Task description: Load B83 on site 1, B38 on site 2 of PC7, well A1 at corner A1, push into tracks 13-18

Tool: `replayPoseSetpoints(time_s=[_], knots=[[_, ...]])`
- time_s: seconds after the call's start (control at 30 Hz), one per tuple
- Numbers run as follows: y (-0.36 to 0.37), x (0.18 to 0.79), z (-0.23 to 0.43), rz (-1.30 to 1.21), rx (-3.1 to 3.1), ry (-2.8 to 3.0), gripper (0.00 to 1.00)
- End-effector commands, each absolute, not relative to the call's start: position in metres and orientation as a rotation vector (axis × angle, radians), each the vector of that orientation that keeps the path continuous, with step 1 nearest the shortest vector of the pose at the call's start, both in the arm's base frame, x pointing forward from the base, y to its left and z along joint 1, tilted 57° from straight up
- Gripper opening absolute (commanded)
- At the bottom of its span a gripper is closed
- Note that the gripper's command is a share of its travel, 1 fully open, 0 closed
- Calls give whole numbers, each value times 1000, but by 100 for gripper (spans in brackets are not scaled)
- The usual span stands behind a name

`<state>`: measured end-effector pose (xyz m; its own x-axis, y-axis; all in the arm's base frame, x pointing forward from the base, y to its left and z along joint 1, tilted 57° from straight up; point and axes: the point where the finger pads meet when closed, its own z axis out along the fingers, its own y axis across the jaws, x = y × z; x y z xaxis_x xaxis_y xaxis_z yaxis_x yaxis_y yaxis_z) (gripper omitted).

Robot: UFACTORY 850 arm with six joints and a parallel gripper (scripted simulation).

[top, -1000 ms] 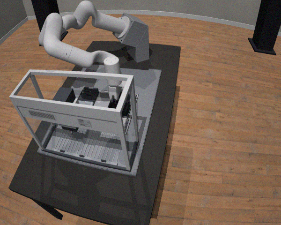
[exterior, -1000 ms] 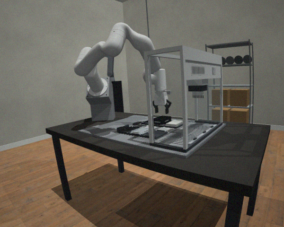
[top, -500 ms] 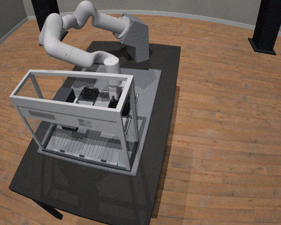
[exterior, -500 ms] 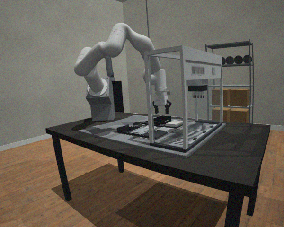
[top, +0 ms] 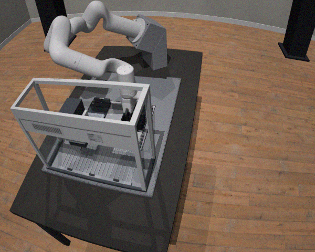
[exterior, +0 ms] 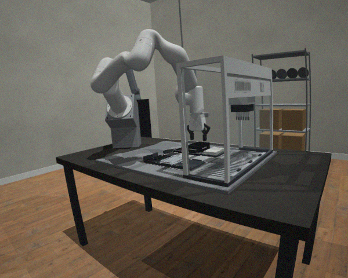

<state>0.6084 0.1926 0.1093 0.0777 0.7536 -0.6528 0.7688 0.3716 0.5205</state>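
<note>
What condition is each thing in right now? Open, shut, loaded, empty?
Gripper: open, holding nothing, hanging above the dark block.
Dark block: sitting in its nest, untouched.
White plate: lying flat in the nest beside the block.
Carrier: loose in front of the rails, not pushed in.
Rails: no carrier in them.
Lamp: too small to tell.

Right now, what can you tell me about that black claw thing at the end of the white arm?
The black two-fingered gripper hangs from the white arm's wrist, pointing straight down. Its two dark, curved fingers are spread wide apart and hold nothing. It hovers just above a dark, boxy deep-well block sitting beside a flat white plate on the grey deck, without touching it. From the top view the white instrument frame hides most of it.
</note>
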Motion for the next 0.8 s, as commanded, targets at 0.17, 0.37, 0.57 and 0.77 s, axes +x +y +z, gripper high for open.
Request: replayPoseSetpoints(time_s=[0.17,0.37,0.57,0.77], knots=[[190,613,106,-18,1371,1661,100],[188,614,105,-18,1371,1661,100],[186,617,103,-18,1371,1661,100],[184,619,100,-18,1371,1661,100]])
